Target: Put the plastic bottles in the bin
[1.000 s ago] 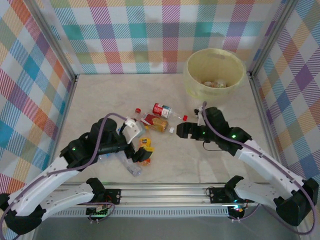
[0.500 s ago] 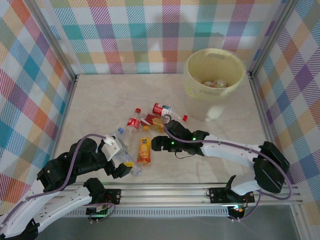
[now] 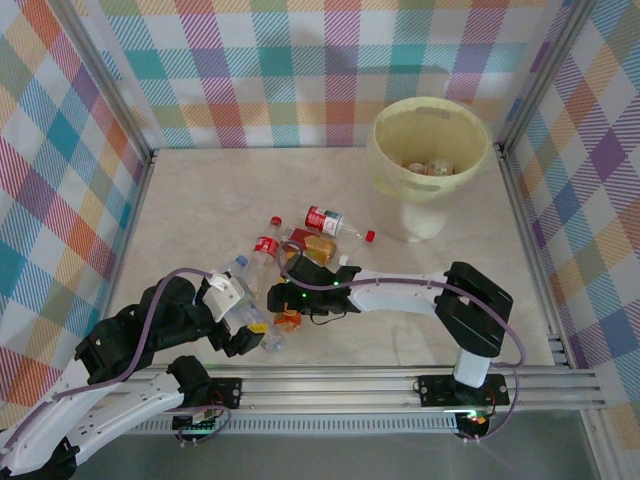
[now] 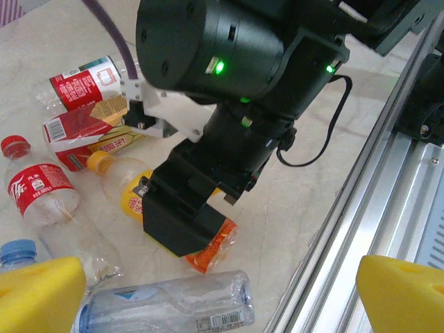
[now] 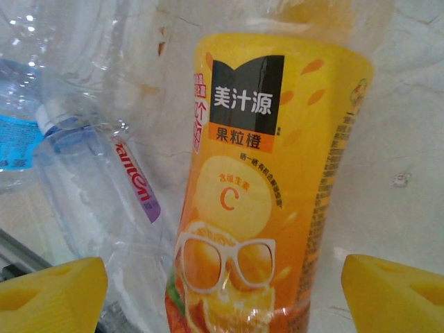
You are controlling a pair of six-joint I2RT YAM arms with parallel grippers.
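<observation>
- Presently, the bench [image 3: 200,200]: pale marbled top; plaid cloth walls [image 3: 300,70] on three sides; a ribbed aluminium rail [image 4: 388,208] along the near edge.
- bin [image 3: 420,215]: round, pale yellow, smooth plastic, slot cut-out near the rim; stands at the far right, well apart from the loose heap; a few bottles [image 3: 430,167] lie on its bottom.
- Loose heap at mid-bench, all lying flat: red-label bottle [image 4: 87,76]; red-and-gold bottle [image 4: 90,128] just beside it; red-capped bottle [image 4: 38,191], thin clear plastic, dented; blue-capped bottle [image 4: 17,251] at the near-left edge of the heap.
- orange bottle [image 5: 257,208]: glossy yellow-orange label, cartoon orange in sunglasses; lies flat near the front of the heap.
- right fingers [image 5: 48,295]: yellow foam wedges, spread apart, one on each side of the orange bottle; a gap shows on both sides, nothing gripped.
- The black right wrist [image 4: 208,62] hangs over the orange bottle and hides most of it from above.
- clear bottle [image 4: 166,305]: ribbed, crumpled, barcode sticker; just beside the orange bottle's near end.
- left fingers [image 4: 41,291]: yellow foam, spread wide, empty; the clear bottle lies well below them.
</observation>
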